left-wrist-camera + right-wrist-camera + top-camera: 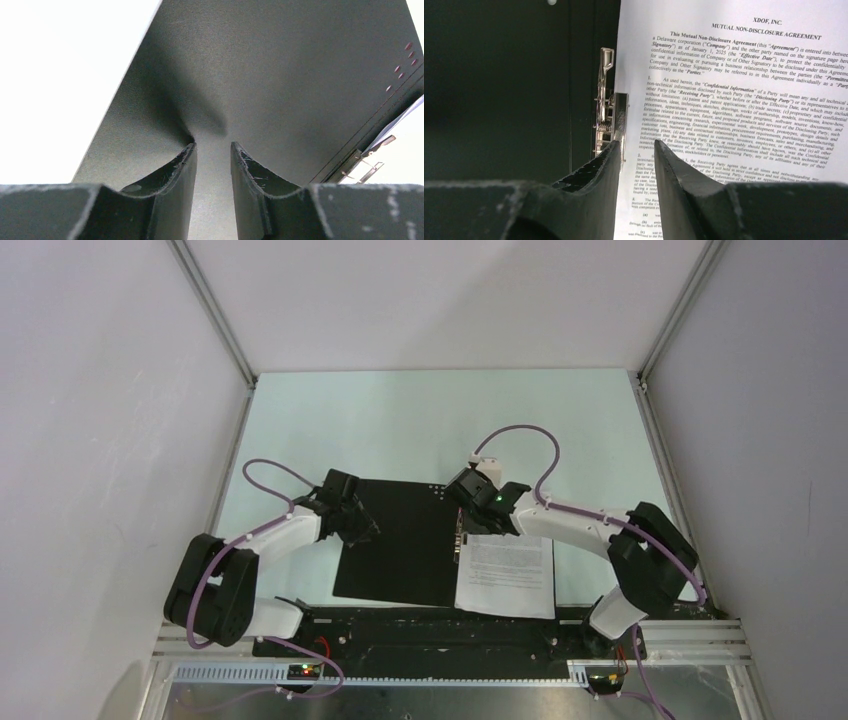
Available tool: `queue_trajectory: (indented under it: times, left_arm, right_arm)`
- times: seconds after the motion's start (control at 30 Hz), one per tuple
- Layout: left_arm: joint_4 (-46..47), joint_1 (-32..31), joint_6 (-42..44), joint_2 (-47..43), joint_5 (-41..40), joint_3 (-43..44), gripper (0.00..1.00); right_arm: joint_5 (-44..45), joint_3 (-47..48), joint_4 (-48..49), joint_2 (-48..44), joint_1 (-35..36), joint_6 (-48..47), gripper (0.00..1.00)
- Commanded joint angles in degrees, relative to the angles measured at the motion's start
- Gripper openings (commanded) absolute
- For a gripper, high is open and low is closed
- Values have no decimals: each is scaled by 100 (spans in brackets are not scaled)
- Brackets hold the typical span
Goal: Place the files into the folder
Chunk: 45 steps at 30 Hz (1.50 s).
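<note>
L gripper (212,145) over folder (400,540), R gripper (636,142) over files (505,575)

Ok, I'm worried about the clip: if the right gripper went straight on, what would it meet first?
Probably the printed sheet: the right gripper points at the sheet's edge, right next to the metal spine clip, though its height above the sheet is unclear.
</note>
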Motion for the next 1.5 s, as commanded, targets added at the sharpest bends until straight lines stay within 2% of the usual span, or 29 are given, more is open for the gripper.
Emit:
queue_trajectory:
  times: [0.0,0.3,0.47,0.63,0.97,1.3,1.47]
  left_arm:
    - [-308,79,62,240,-431,-204,39]
    - [-308,100,71,259,-424,-210,39]
    - [-308,108,71,289,-415,-201,39]
    - [-308,115,79,284,-429,-211,39]
    - [-301,168,62,301,-421,-231,39]
    - [-294,180,47,341,-414,-201,39]
    - [-288,186,23,377,-393,-185,39]
  right_arm:
    - [54,1,279,252,-88,-18,36]
    - [-93,3,588,427,-91,-4,35]
    - [-74,3,550,552,-88,36,28]
    - [-112,2,591,648,-68,36,27]
    - [24,1,347,492,94,121,6]
    - [-56,-475,466,70,203,351,1]
    - [-102,-751,655,-154,200,412,2]
